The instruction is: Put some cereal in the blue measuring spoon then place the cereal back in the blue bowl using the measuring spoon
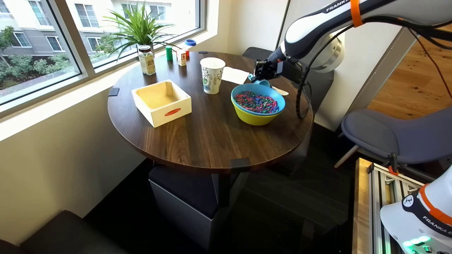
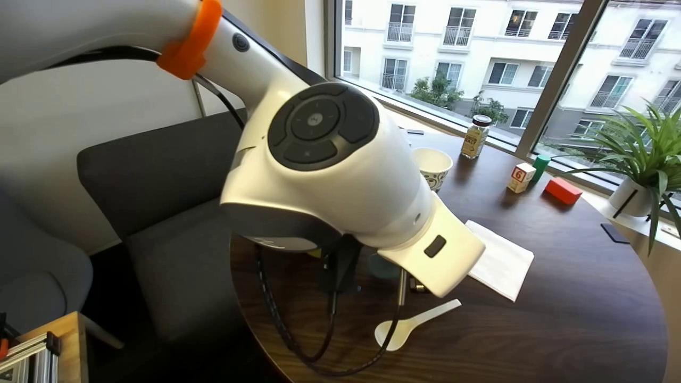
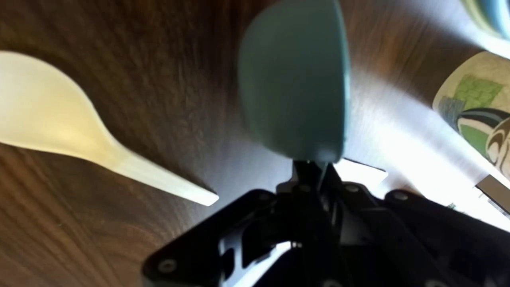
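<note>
The blue bowl [image 1: 260, 89] with its yellow-green outer wall stands on the round table, heaped with multicoloured cereal [image 1: 256, 102]. A bit of the bowl's rim shows at the top right of the wrist view [image 3: 488, 18]. My gripper [image 3: 312, 171] is shut on the blue measuring spoon [image 3: 295, 83]. The spoon's scoop sticks out past the fingertips, and only its outer wall shows. Its inside is hidden, so I cannot tell whether it holds cereal. In an exterior view the gripper [image 1: 255, 76] and spoon [image 1: 263, 83] are just behind the bowl's far rim.
A pale spoon [image 2: 407, 327] lies on the table near the gripper, beside a white napkin [image 2: 503, 260]. A paper cup [image 1: 212, 76] and a square wooden tray [image 1: 162, 104] stand near the bowl. A jar [image 1: 147, 60] and small blocks [image 1: 181, 57] are by the window.
</note>
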Tool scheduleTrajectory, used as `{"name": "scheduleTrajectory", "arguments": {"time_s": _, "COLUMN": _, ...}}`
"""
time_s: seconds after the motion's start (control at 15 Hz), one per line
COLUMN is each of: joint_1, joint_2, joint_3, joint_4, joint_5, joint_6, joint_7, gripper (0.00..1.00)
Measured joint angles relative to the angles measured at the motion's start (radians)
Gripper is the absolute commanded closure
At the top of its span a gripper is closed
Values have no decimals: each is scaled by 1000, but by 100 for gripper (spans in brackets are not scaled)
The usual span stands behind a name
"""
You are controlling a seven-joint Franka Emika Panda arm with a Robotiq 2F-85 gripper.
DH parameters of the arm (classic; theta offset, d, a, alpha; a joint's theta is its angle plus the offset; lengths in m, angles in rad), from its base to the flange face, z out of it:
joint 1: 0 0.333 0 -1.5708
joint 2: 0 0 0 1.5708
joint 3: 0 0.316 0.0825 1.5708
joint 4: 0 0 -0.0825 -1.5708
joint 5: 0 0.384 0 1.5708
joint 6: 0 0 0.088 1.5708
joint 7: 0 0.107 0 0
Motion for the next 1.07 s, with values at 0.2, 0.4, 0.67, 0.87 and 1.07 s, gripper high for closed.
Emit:
{"name": "scheduleTrajectory", "arguments": {"time_s": 0.2, "joint_1": -2, "joint_2": 13, "joint_3": 5, "joint_4": 5, "joint_5": 12, "joint_6": 0, "joint_7": -13, "gripper": 62}}
{"name": "scheduleTrajectory", "arguments": {"time_s": 0.4, "joint_1": -7, "joint_2": 18, "joint_3": 7, "joint_4": 7, "joint_5": 17, "joint_6": 0, "joint_7": -24, "gripper": 41}}
{"name": "scheduleTrajectory", "arguments": {"time_s": 0.67, "joint_1": -13, "joint_2": 19, "joint_3": 8, "joint_4": 12, "joint_5": 26, "joint_6": 0, "joint_7": -43, "gripper": 10}}
{"name": "scheduleTrajectory", "arguments": {"time_s": 0.87, "joint_1": -19, "joint_2": 18, "joint_3": 6, "joint_4": 30, "joint_5": 25, "joint_6": 0, "joint_7": -46, "gripper": 0}}
{"name": "scheduleTrajectory", "arguments": {"time_s": 1.07, "joint_1": -18, "joint_2": 15, "joint_3": -13, "joint_4": 40, "joint_5": -23, "joint_6": -1, "joint_7": -31, "gripper": 0}}
